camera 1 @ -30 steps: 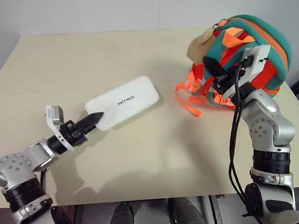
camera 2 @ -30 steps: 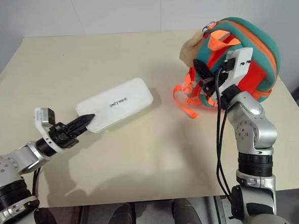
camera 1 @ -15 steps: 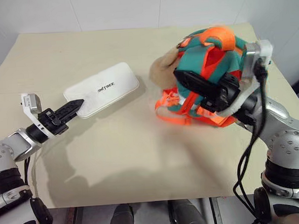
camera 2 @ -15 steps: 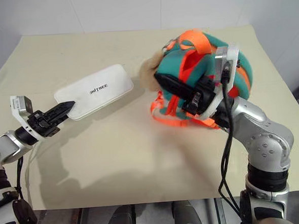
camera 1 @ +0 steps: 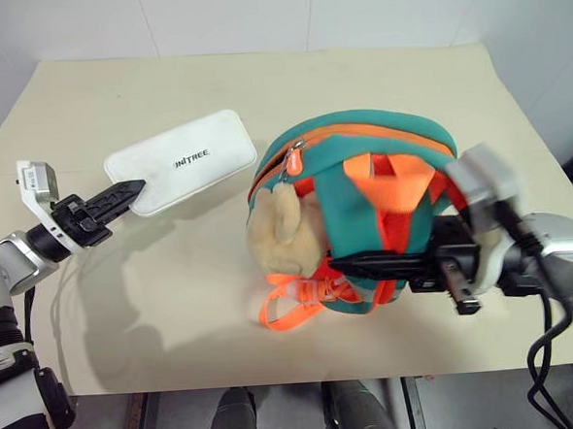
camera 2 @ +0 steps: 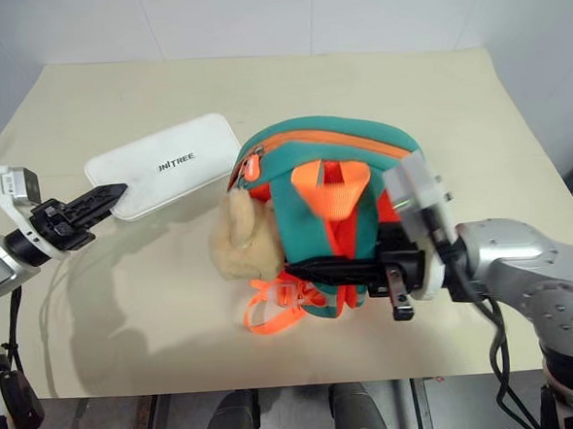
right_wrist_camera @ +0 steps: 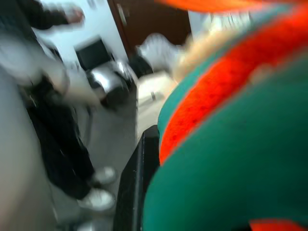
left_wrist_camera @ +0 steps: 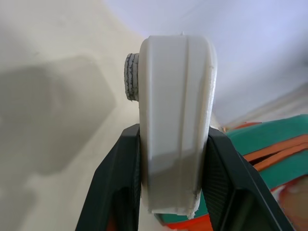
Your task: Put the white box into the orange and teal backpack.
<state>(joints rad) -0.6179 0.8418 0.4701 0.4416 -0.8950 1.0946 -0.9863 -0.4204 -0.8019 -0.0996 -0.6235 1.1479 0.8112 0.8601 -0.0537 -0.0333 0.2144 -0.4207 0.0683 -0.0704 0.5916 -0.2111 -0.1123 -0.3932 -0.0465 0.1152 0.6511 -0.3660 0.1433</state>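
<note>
The left hand [camera 1: 134, 190] is clenched on the short end of the white box [camera 1: 182, 162], which juts out from the fingers nearly level and lifted over the left part of the surface [camera 1: 154, 281], its shadow lying below it. The right hand [camera 1: 343, 265] is clamped on the straps of the orange and teal backpack [camera 1: 377, 180], holding it near the front edge with the tan plush toy [camera 1: 280, 236] hanging toward the box. The zipper line along the top looks at most slightly parted, so the step in hand, as I judge it, is lining up box and opening: the mouth needs to be turned to face the box and held wide before the long case goes in end first. The gap between box and backpack is small, while the surface behind both is bare. The loose orange straps [camera 1: 290, 306] trail close to the front edge and could snag or slip over it.
</note>
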